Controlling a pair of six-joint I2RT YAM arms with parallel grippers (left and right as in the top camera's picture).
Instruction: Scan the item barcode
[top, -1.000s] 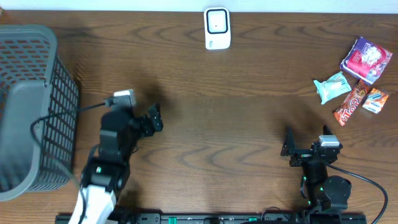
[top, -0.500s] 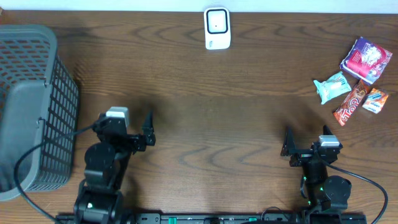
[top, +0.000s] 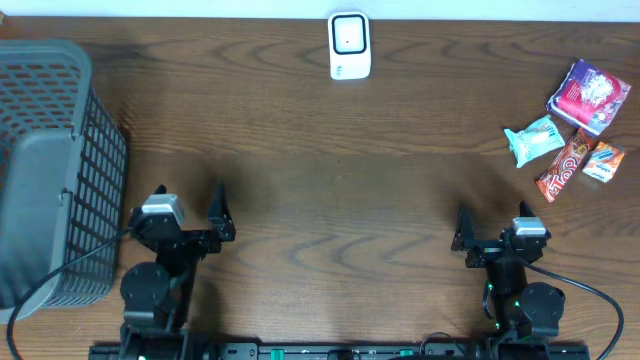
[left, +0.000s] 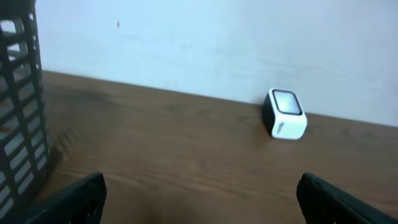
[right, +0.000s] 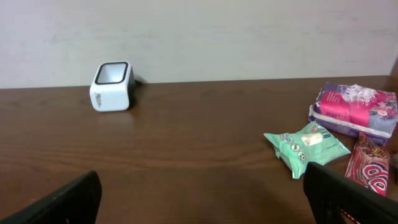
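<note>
I see both arms sitting low at the near edge of a dark wooden table (top: 340, 170). The left gripper (top: 190, 200) has its fingers spread wide and holds nothing. The right gripper (top: 492, 222) is spread just as wide and is also empty. The items to scan lie clustered at the far right, well apart from the left gripper but close to the right one: a purple pack (top: 588, 95), a green packet (top: 533, 140), a red candy bar (top: 563, 165) and a small orange box (top: 604, 160). A white scanner (top: 349, 45) stands at the middle of the far edge. A grey basket (top: 50, 170) sits at the left.

No text is legible — lettering on the red wrapper (top: 563, 165) is too blurred.
</note>
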